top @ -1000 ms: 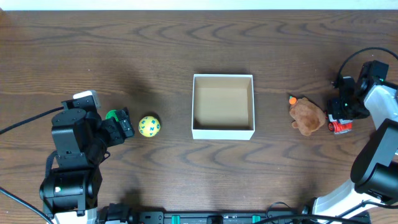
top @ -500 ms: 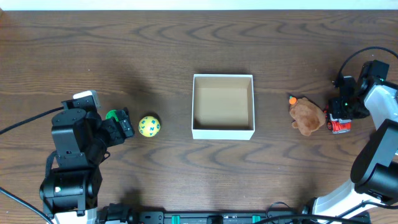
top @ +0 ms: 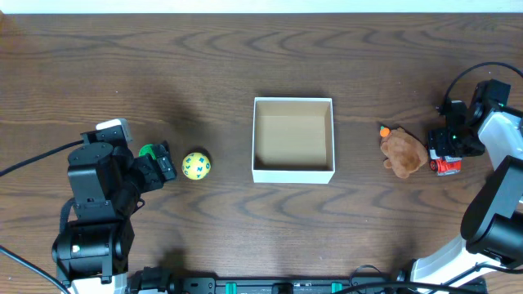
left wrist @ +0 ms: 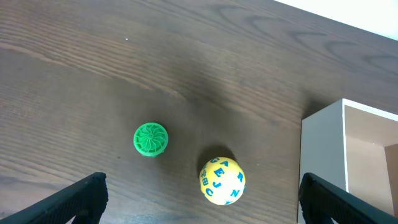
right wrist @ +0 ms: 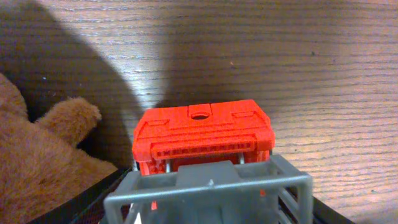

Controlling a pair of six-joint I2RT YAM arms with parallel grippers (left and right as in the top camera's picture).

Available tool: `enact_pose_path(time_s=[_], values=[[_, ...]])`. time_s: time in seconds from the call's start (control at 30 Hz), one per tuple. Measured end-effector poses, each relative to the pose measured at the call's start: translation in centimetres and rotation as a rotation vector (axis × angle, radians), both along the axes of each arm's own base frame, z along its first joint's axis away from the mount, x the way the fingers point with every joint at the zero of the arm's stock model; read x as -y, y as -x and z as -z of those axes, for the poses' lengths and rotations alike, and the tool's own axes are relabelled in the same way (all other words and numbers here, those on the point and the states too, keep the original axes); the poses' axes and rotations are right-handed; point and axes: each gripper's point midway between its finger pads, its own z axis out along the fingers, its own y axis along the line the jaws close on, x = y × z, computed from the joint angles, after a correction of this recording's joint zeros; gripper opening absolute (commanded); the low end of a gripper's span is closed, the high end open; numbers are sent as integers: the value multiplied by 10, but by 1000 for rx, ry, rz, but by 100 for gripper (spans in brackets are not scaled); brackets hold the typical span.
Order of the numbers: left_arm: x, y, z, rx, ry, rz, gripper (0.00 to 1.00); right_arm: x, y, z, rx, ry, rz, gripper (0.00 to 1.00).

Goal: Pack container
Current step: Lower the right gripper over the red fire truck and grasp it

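Zero movement: box (top: 292, 173) still empty, left claw (top: 167, 162) spread by ball (top: 196, 165), right claw (top: 448, 155) straddles red toy (right wrist: 202, 137), grip unclear.

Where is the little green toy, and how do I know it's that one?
Find the white box in the middle, then look left to the yellow ball with blue letters. The green toy lies just past it, farther left. It is a small flat swirly disc, the only green thing.

Yellow ball (left wrist: 222, 180) — blue letters, a J among them.
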Motion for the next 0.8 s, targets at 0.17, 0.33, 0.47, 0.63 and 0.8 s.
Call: enact_pose_path(time_s=[0.17,0.33,0.47,0.63,0.8], values=[[0,0,0,0,0,0,98,-1,1,0,-6,-3,0,69],[0,0,0,0,0,0,98,-1,2,0,-10,-5,0,66],[0,0,0,0,0,0,98,-2,4,1,-15,-7,0,65],[0,0,0,0,0,0,98,-2,4,1,-17,-8,0,62],[0,0,0,0,0,0,98,-2,4,1,-18,-8,0,62]])
